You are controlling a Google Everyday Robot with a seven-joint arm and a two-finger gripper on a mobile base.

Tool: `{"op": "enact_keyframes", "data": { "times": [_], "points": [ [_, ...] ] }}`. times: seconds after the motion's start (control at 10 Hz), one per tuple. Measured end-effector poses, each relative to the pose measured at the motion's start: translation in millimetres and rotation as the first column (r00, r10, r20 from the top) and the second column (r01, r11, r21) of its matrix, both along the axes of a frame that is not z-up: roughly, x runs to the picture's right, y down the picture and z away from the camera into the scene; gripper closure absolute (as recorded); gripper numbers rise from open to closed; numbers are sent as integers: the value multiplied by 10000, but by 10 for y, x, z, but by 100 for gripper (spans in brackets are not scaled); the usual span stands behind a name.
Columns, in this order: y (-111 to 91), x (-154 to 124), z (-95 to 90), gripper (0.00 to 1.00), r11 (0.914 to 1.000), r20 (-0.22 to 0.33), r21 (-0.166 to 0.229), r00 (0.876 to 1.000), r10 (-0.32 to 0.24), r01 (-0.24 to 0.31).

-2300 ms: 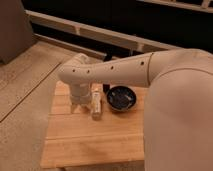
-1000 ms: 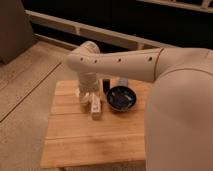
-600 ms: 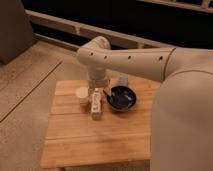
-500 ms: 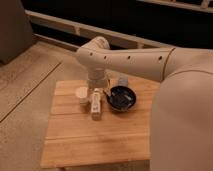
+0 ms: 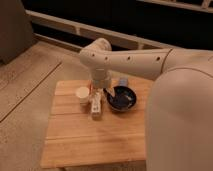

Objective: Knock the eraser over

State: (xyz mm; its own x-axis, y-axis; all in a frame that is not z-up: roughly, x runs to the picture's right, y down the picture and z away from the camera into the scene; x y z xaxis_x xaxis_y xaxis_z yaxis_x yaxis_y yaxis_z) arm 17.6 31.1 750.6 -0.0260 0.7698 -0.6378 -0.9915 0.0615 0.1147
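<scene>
Faint marks on the eraser (image 5: 95,108) were too small to read. It was a pale, narrow block on the wooden table (image 5: 75,145), between a white cup (image 5: 82,94) and a dark blue bowl (image 5: 123,98), close to both. Whether it stood upright or lay flat could not be told. The bowl's inside showed only a pale glint; the cup's contents were not discernible. The gripper (image 5: 99,91) hung just behind the eraser, above the table's far half, and it was partly open.
</scene>
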Motion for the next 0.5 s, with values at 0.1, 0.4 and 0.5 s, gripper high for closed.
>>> {"op": "enact_keyframes", "data": {
  "times": [0.1,0.4,0.5],
  "points": [
    [-28,241,157,35,9998,-633,-131,9978,171,-180],
    [-227,435,528,35,9990,-1112,-14,9928,448,-452],
    [-287,425,649,35,9990,-1005,5,9939,453,-455]
  ]
}}
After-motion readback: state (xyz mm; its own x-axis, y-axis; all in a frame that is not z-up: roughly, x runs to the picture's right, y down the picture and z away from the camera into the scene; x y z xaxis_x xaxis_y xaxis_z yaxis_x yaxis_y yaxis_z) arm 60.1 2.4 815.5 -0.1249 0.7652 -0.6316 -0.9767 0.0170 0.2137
